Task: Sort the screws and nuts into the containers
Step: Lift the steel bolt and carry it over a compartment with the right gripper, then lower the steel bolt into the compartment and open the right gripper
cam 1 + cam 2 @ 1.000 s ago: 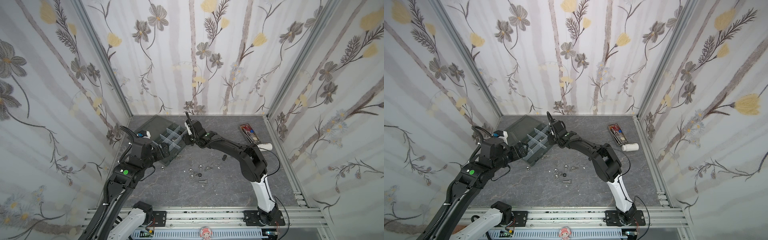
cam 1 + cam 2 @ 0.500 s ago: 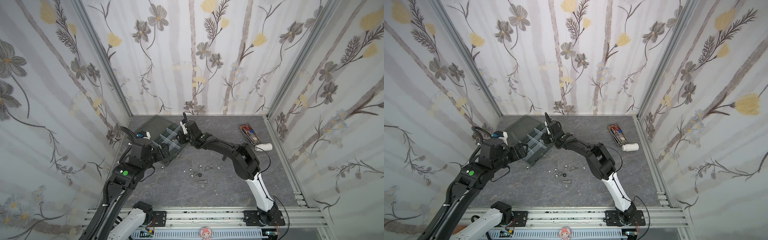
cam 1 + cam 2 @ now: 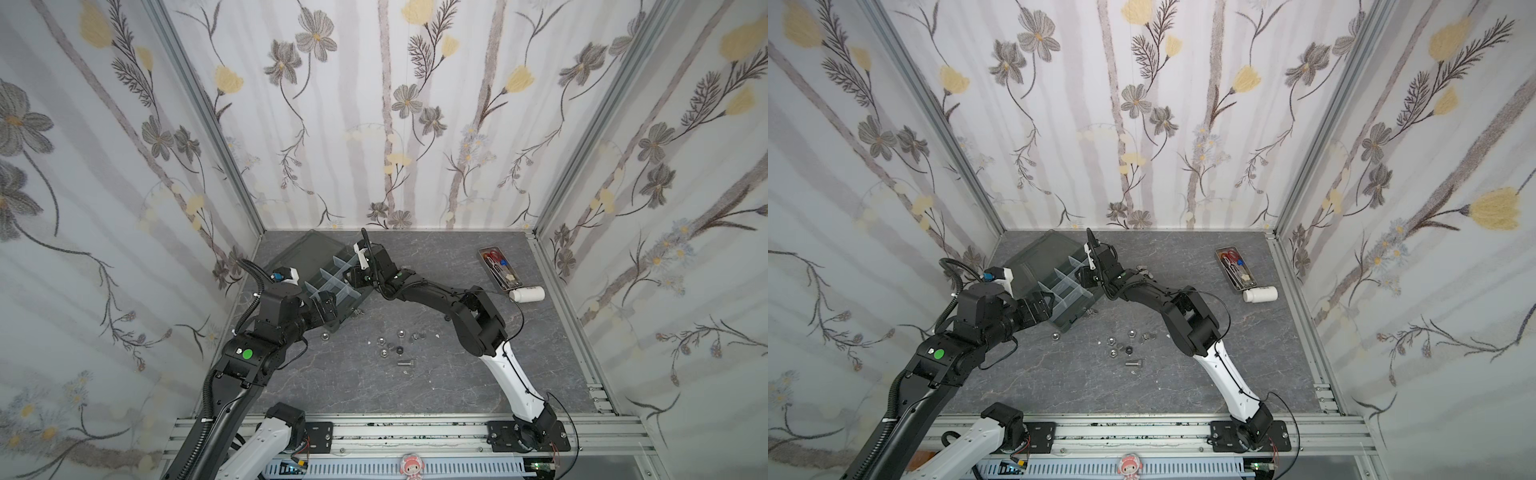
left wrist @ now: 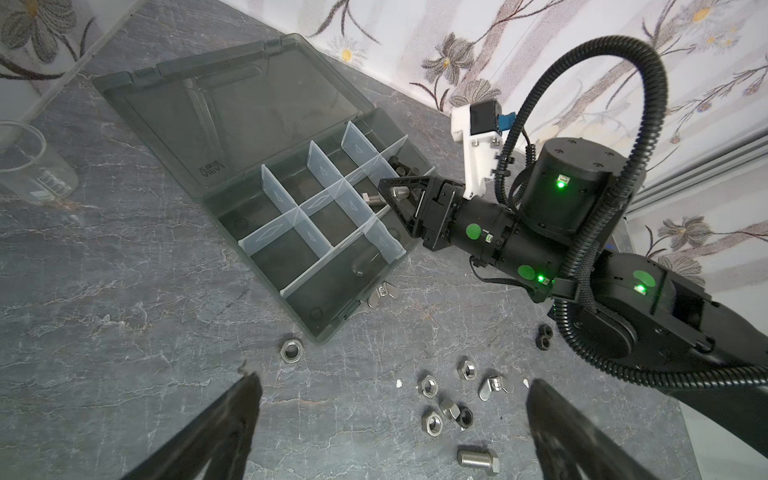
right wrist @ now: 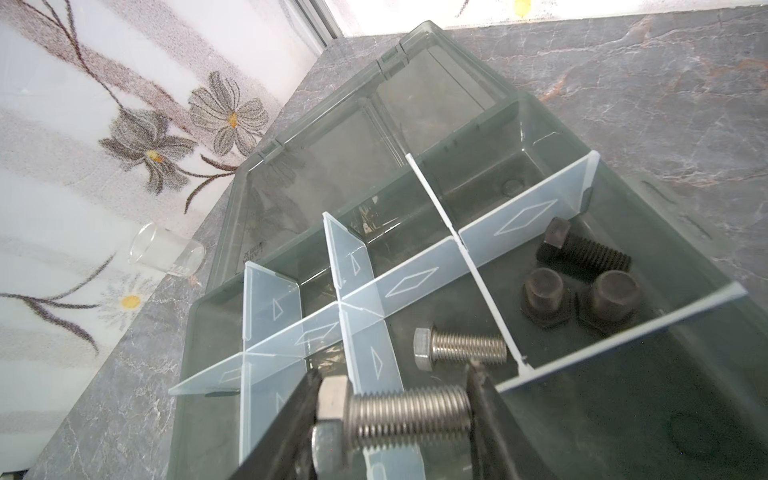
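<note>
Right gripper (image 5: 392,401) is extended across to the organizer box (image 4: 249,108), which stands lid-open at the far left of the table (image 3: 415,390). Its jaws are clamped end to end on a silver bolt (image 5: 409,409), with the head against one finger and the thread tip against the other. The bolt is held level above the box's right-hand compartments. A second silver bolt (image 5: 457,347) lies in a compartment just beyond it. The adjoining compartment holds three black bolts (image 5: 582,253). Left gripper (image 4: 390,395) hangs at the box's near-left side, jaws spread wide, holding nothing. Loose nuts (image 4: 428,384) and one loose silver bolt (image 4: 478,459) lie mid-table, nearer than the box.
</note>
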Controlling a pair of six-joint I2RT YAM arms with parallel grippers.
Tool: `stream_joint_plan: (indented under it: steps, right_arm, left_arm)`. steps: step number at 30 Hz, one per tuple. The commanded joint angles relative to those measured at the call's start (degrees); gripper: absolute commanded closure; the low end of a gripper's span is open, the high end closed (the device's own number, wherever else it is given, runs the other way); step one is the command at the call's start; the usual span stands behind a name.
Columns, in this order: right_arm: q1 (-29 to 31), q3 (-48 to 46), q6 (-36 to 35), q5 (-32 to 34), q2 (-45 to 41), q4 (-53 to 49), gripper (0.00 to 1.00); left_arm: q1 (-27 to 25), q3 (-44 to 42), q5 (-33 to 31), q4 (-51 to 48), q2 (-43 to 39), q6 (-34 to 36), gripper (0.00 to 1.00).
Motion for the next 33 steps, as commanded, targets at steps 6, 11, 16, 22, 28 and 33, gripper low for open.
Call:
stream_joint_plan:
  steps: [6,11,16,22,28,33]
  right_arm:
    - [0.2,7.8,1.3,0.3,5.4,3.0,0.64]
    - [0.1,8.5,1.4,1.8,6.4,2.6,0.63]
    - [0.0,8.5,1.0,2.9,6.6,1.4,0.51]
    - [-0.1,8.5,0.7,3.3,6.0,1.0,0.34]
    - [-0.2,8.4,0.3,3.7,4.1,0.0,0.33]
    - [-0.9,3.3,0.0,4.3,-1.6,0.5,0.33]
  left_arm:
    - [0.0,-0.7,0.2,-0.6,-0.7,0.5,0.00]
    - [0.1,-1.3,0.6,-0.6,-1.1,0.3,0.00]
    - [0.1,-1.7,0.9,-0.5,-1.2,0.3,0.00]
    - [0.1,-1.4,1.1,-1.2,-1.2,0.9,0.00]
    - [0.1,-1.2,1.2,-2.5,-1.1,1.6,0.00]
    - [-0.1,-1.5,2.6,-3.0,0.3,3.1,0.00]
